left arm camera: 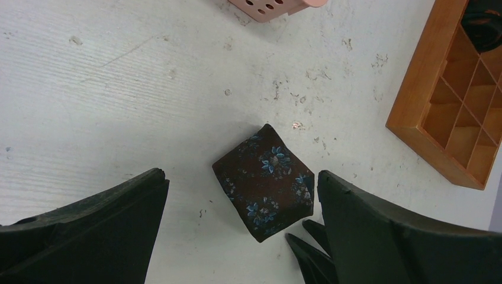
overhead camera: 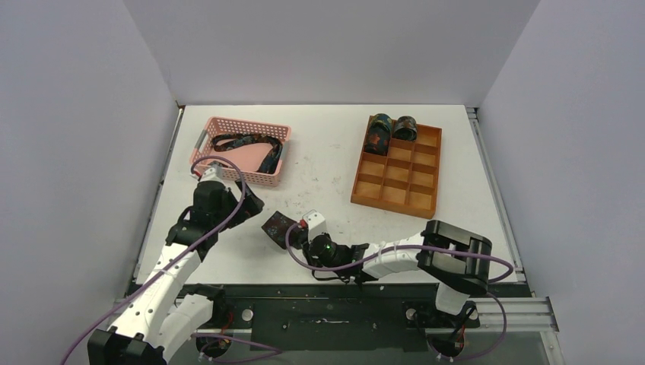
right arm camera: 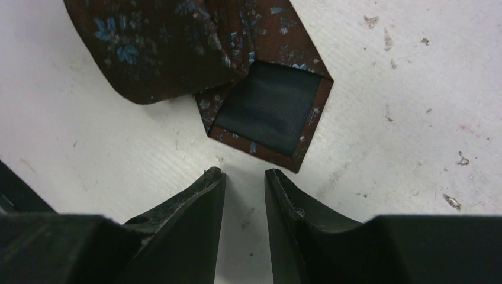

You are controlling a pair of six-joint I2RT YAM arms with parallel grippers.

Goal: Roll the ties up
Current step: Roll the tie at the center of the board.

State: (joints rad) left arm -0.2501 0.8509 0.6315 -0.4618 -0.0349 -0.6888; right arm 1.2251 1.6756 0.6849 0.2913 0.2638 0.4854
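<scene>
Pink basket (overhead camera: 199, 144), far left: one unrolled tie (overhead camera: 247, 142) inside.
Wooden tray (overhead camera: 398, 199), far right: two rolled ties (overhead camera: 378, 133) at its far-left corner.
Third tie (left arm camera: 264, 180), rolled, on the bench (overhead camera: 327, 144), sits untouched between my left claw's (left arm camera: 241, 176) wide-spread fingers. Its pointed end lies just ahead of my right claw (right arm camera: 244, 174), whose fingers are narrowly apart and pinch nothing.
Right arm reaches low, leftward.

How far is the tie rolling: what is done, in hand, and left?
Done: two rolled dark patterned ties sit in the wooden compartment tray. In hand: a third brown floral tie lies rolled on the white table, its pointed tip loose; the left pincer wide open, the right pincer slightly open, neither gripping. Remaining: tray it, then roll the dark tie in the pink basket.
</scene>
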